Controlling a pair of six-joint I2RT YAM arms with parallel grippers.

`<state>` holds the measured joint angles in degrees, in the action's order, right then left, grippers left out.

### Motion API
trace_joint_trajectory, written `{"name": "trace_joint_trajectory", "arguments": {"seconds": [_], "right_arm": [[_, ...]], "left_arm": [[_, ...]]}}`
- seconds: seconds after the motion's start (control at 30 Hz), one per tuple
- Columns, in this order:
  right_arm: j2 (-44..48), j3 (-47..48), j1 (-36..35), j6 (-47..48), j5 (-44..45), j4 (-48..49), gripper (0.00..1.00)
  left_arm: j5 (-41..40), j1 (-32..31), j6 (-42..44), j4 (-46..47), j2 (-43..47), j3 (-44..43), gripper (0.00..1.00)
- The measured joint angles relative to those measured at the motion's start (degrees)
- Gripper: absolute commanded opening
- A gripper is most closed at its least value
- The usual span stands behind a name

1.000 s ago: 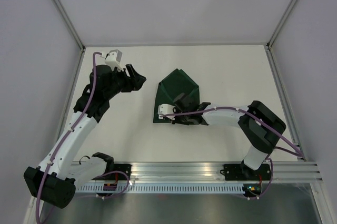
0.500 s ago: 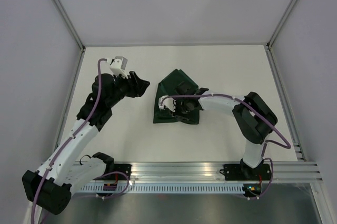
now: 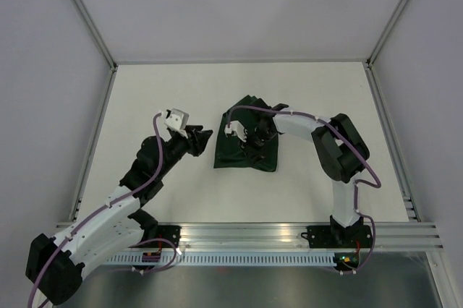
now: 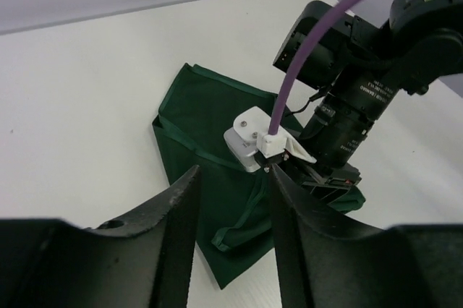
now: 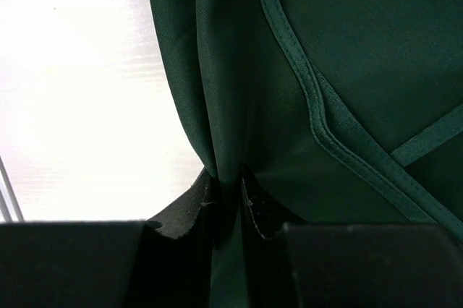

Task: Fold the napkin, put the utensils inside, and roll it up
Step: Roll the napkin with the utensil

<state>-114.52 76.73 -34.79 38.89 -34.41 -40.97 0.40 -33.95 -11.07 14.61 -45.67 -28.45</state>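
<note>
The dark green napkin lies crumpled and partly folded at the table's middle. My right gripper sits over its lower part, shut on a pinched fold of the cloth; in the right wrist view the gripper has fabric squeezed between both pads. My left gripper hovers just left of the napkin's left edge, open and holding nothing. Through the gap of the left gripper, the napkin and a loose hemmed corner show, with the right arm's wrist above the cloth. The utensils are out of view.
White tabletop surrounds the napkin, bounded by grey walls and a metal frame. The rail with both arm bases runs along the near edge. The right arm's purple cable loops over the napkin.
My left arm swung nearer and right, up to the napkin's left edge, its jaws narrowing. The right gripper held its pinched fold nearly in place.
</note>
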Motion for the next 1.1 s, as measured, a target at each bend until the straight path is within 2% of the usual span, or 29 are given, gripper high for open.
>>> {"name": "trace_joint_trajectory", "arguments": {"seconds": [0.23, 0.47, 0.73, 1.1], "right_arm": [[-2.9, 3.3, 1.7, 0.2, -3.2, -4.7, 0.07], [-5.6, 6.0, 3.2, 0.4, -6.2, -8.7, 0.07], [-7.6, 7.6, 5.1, 1.7, -8.5, -13.5, 0.07], [-9.2, 8.4, 7.0, 3.1, -9.9, -18.1, 0.07]], "left_arm": [[2.6, -3.0, 8.6, 13.1, -3.5, 8.0, 0.53], [5.3, -6.8, 18.3, 18.5, -12.9, 8.2, 0.57], [3.0, -16.5, 29.7, 18.3, -24.9, 5.1, 0.57], [0.7, -24.3, 38.9, 14.2, -38.1, -3.2, 0.61]]}}
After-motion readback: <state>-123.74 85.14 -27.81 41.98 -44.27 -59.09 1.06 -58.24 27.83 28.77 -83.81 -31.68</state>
